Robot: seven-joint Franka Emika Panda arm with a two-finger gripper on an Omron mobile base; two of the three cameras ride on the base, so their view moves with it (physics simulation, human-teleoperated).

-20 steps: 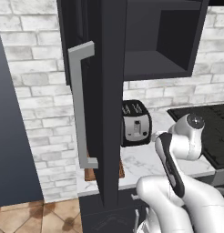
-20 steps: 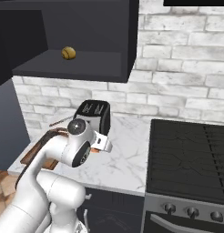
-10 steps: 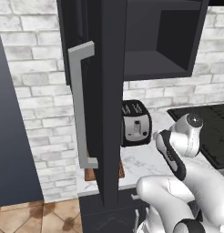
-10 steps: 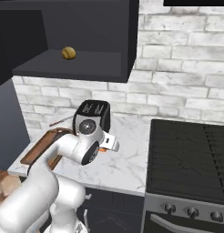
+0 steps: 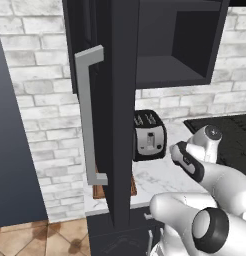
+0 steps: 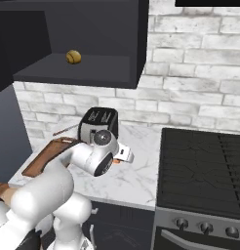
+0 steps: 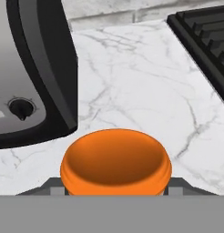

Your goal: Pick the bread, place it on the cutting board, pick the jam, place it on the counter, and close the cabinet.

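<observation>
beside the toaster [image 7: 32, 73], the gripper [image 7: 114, 189] has carried the clamped jam [image 7: 115, 162] lower over the counter [image 7: 145, 86], nearing release.

The counter [image 7: 132, 82] is white marble threaded with faint grey veins, and on it the jam [image 7: 115, 162] shows a flat bright orange beside a glossy black toaster [image 5: 149, 134] with a silver-grey face. The cabinet [image 5: 120, 100] is navy-black with a pale grey bar handle [image 5: 87, 117], and at about ten o'clock in the right base view a yellowish-tan bread [image 6: 73, 57] sits inside. The wall [image 6: 200, 83] is whitish-grey brick, the stovetop [image 6: 205, 168] ribbed black, the cutting board [image 6: 46, 156] reddish-brown.
</observation>
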